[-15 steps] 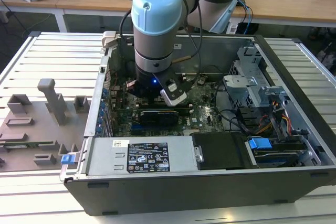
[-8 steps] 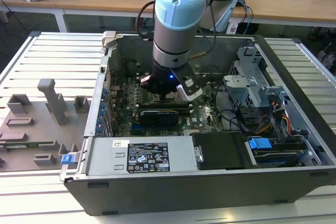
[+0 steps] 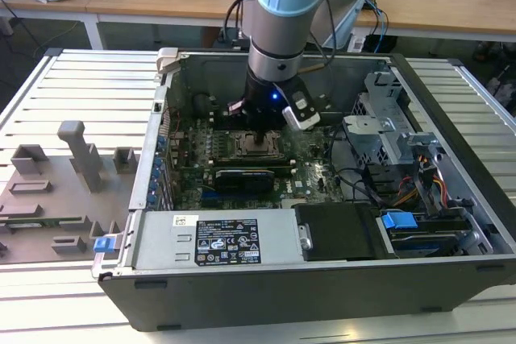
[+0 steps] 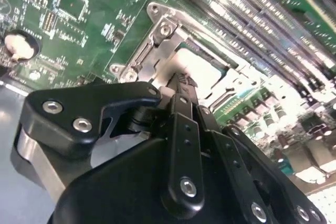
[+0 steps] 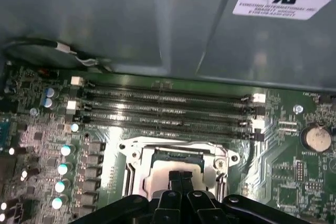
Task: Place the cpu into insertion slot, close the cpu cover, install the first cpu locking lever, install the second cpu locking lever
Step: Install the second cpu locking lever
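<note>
The insertion slot [image 3: 258, 147] sits in the middle of the green motherboard [image 3: 316, 172] inside the open computer case. The cpu [image 5: 156, 174] lies in it, its pale silvery top showing through the square window. The cpu cover [image 5: 137, 153], a silvery frame, lies flat around the chip, and it also appears in the second wrist view as cover [image 4: 156, 52] around cpu [image 4: 203, 70]. My gripper [image 5: 181, 178] is shut, its black fingertips pressed together right over the cpu's top. In the second wrist view the gripper [image 4: 181, 81] points down at the chip's edge. I can make out the locking levers.
Long black memory slots [image 5: 168, 109] run just beyond the socket. A coin battery [image 5: 317, 138] and a row of capacitors [image 5: 65, 169] flank it. The case holds a power supply [image 3: 218, 239] in front and a drive cage [image 3: 395, 128] on the exterior view's right. A grey fixture [image 3: 74, 168] stands outside.
</note>
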### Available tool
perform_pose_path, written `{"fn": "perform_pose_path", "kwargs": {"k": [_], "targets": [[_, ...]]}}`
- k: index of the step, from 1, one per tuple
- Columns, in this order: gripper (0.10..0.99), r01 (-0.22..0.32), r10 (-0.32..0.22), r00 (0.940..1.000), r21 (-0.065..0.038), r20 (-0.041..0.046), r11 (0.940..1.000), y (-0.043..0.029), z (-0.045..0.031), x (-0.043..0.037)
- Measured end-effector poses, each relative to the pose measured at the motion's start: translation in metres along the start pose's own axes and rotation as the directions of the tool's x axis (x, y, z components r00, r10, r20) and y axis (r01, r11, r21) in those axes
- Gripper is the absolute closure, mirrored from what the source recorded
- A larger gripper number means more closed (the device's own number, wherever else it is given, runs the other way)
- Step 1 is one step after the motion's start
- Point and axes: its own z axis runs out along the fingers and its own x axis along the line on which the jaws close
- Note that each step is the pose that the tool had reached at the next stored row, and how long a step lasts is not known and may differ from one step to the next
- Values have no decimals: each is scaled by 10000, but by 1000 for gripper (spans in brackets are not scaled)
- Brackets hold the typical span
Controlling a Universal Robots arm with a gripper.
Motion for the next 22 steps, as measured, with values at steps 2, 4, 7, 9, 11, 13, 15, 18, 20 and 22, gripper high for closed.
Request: {"fn": "perform_pose_path", "kwargs": {"k": [2,4,7,9,11,13,15,18,20,22], "targets": [[980,-2,2,10000,101,-11,9999,4,-15,0],[980,-3,3,10000,106,-10,9999,13,-75,1],[980,-4,4,10000,105,-9,9999,28,-182,4],[980,-4,4,10000,106,-9,9999,34,-229,5],[980,-4,4,10000,106,-9,9999,39,-261,6],[980,-4,4,10000,106,-9,9999,43,-290,7],[980,-4,4,10000,106,-9,9999,53,-366,8],[980,-4,4,10000,106,-10,9999,64,-444,10],[980,-4,4,10000,106,-9,9999,73,-512,12],[980,-4,4,10000,106,-9,9999,76,-534,12]]}}
